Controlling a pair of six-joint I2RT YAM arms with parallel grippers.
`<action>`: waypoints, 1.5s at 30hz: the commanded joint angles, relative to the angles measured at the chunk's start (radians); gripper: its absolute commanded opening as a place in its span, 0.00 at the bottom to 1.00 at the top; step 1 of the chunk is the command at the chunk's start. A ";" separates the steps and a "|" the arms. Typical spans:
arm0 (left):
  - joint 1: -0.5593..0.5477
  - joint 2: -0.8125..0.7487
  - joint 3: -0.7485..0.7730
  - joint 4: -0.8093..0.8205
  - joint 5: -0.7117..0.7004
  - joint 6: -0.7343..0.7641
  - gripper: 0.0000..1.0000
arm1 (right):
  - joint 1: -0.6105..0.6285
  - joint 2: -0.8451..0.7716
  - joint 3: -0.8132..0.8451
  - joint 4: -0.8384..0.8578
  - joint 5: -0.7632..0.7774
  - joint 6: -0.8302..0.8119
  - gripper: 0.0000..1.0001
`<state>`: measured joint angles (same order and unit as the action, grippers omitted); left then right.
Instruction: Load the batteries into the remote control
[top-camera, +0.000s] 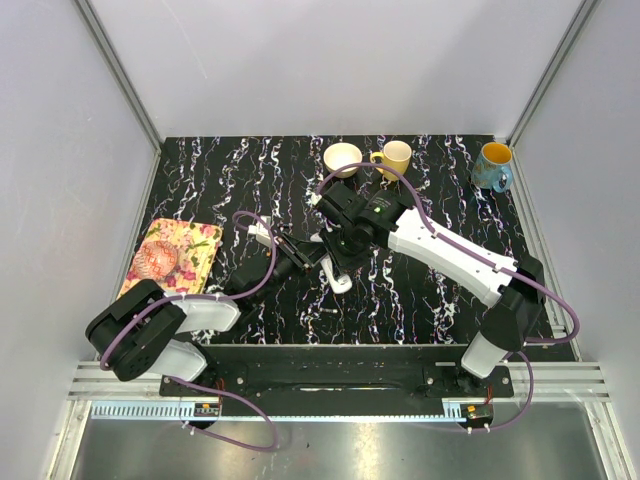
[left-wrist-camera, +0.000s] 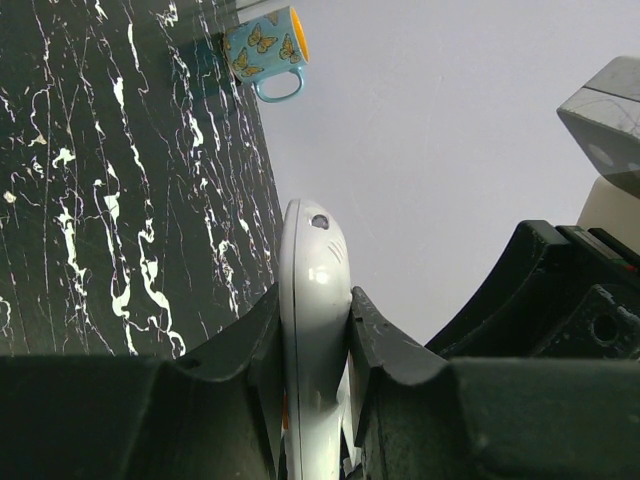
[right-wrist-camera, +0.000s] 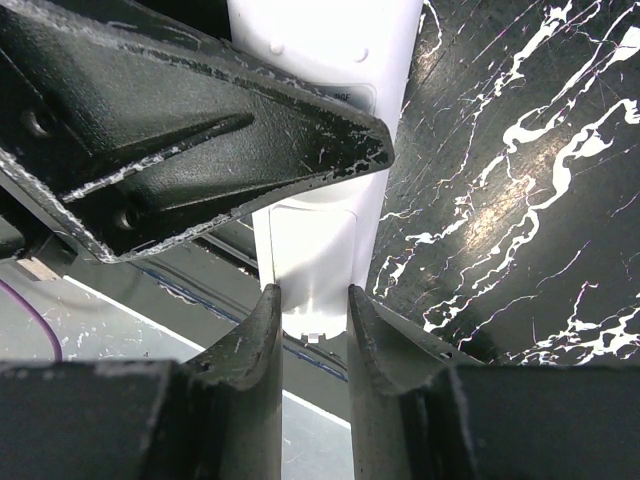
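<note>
Left wrist: my left gripper (left-wrist-camera: 315, 330) clamps the remote control (left-wrist-camera: 312, 250), butterfly mug (left-wrist-camera: 265, 48) upper left. Right gripper (right-wrist-camera: 313, 310) pinches its end; left finger (right-wrist-camera: 200, 130) blocks upper frame there.

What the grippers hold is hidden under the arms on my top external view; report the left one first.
Observer: In the left wrist view, the left gripper is clamped on the remote control, which stands edge-on between its fingers.
Operator: Now the right one.
Observer: In the right wrist view, the right gripper has a finger pressed against each side of the remote control's white end, so both arms hold the same piece.
</note>
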<state>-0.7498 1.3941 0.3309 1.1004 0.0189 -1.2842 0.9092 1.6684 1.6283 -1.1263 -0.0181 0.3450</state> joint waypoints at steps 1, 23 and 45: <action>-0.019 -0.046 0.005 0.167 0.033 -0.044 0.00 | -0.001 0.011 0.010 0.028 0.070 -0.009 0.00; -0.025 -0.023 0.008 0.191 0.041 -0.078 0.00 | -0.003 0.025 0.022 0.040 0.102 0.037 0.16; -0.025 -0.023 0.002 0.191 0.009 -0.092 0.00 | -0.003 0.014 0.010 0.020 0.096 0.052 0.50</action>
<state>-0.7593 1.3941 0.3176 1.1206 0.0151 -1.3155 0.9123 1.6714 1.6287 -1.1278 0.0158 0.3939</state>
